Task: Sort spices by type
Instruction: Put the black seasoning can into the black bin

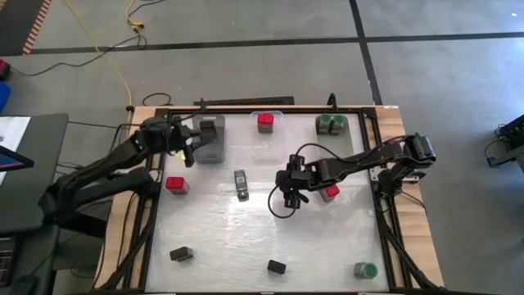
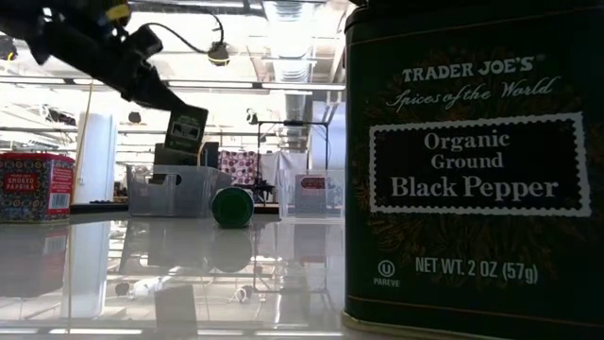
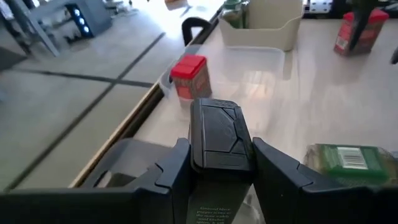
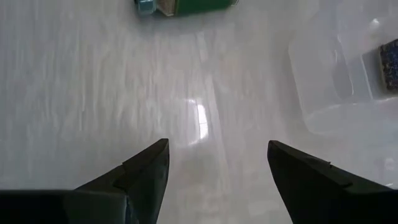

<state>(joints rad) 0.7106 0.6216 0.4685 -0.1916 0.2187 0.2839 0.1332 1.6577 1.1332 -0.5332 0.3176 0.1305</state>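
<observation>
High view: left gripper [image 1: 190, 147] clenched on black spice box [image 3: 214, 134], poised beside grey bin [image 1: 210, 138], presumably for drop-off. Right gripper [image 1: 291, 190] spread, empty, mid-table near red box [image 1: 329, 192].

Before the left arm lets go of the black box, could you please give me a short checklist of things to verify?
1. Left gripper shut on the black box: ok.
2. Box held above the table near the left bin: ok.
3. Box centred over that bin's opening: cannot tell.
4. Right gripper open, empty, over bare table: ok.
5. Right arm well apart from the left arm: ok.
6. Bin's contents match black boxes: cannot tell.
</observation>
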